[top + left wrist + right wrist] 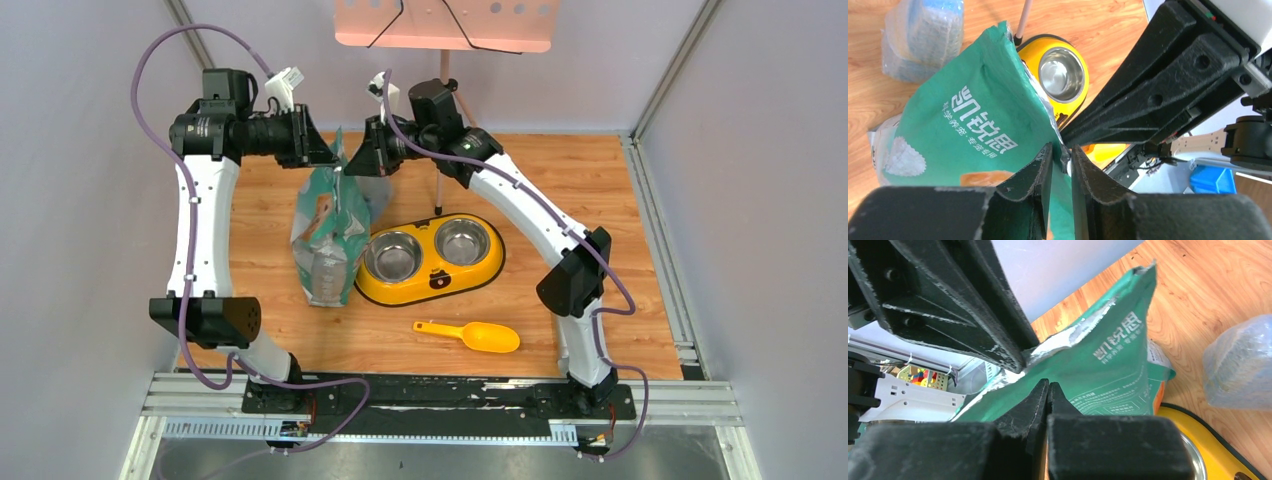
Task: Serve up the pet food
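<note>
So the food itself doesn't show in any view, and the inside of the bag [330,225] is hidden, so I can't tell where it sits. The green bag stands upright on the table [600,180], with both arms meeting at its torn top edge. The right gripper [1049,384] has its fingers pressed flat together on that rim. The left gripper [1062,147] has a narrow gap with the rim running through it, and it doesn't look squeezed tight. A clear packet [923,35] stands behind the bag. The yellow two-bowl feeder [480,275] sits just right of the bag, and the scoop [480,337] lies apart, nearer the arm bases.
</note>
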Robot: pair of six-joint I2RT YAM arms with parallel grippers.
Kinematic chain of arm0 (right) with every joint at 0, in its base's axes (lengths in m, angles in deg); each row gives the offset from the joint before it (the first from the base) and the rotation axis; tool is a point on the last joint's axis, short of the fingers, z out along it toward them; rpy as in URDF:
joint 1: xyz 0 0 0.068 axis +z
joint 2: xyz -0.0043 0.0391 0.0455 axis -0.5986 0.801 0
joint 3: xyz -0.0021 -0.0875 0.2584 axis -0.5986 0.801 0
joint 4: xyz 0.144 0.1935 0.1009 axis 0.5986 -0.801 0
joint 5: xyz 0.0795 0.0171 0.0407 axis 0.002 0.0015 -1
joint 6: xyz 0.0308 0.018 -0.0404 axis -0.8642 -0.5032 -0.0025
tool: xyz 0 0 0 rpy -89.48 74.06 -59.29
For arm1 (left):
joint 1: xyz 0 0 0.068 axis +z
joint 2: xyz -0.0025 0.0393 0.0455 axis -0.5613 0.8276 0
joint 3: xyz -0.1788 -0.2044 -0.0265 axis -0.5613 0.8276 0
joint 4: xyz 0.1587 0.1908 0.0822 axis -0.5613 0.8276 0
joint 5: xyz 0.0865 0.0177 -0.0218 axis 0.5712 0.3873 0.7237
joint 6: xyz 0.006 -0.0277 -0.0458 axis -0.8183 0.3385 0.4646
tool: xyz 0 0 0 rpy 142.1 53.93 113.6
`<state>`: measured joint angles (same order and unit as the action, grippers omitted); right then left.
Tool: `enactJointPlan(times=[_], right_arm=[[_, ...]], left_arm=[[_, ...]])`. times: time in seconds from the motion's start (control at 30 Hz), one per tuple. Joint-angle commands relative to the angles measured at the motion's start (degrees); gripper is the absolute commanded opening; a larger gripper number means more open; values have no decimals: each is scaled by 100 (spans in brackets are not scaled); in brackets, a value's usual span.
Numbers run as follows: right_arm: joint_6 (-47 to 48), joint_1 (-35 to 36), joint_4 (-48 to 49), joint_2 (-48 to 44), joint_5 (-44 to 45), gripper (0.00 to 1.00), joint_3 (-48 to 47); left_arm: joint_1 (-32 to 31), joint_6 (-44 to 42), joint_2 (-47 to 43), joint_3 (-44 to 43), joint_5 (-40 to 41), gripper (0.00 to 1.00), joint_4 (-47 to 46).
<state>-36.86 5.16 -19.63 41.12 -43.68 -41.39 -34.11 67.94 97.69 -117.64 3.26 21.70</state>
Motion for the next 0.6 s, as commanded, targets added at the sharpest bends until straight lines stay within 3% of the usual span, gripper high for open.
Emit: enactJointPlan(times=[0.0,0.1,0.3,0.47,0.57], right_arm=[[95,-47,195,-359,-58,0,38],[147,-59,192,-400,-24,0,41],[227,-54,182,-423,-65,0,83],[227,-55,173,-385,-121,1,35],[219,-46,177,-349,-180,10,-11]], left_arm=[[-30,-78,-203,-152,75,34,154],[182,-86,-201,-291,274,42,167],[313,-170,-202,-319,-52,34,287],[321,-39,-278,-215,-104,41,179],[324,-165,-246,-283,178,36,236]])
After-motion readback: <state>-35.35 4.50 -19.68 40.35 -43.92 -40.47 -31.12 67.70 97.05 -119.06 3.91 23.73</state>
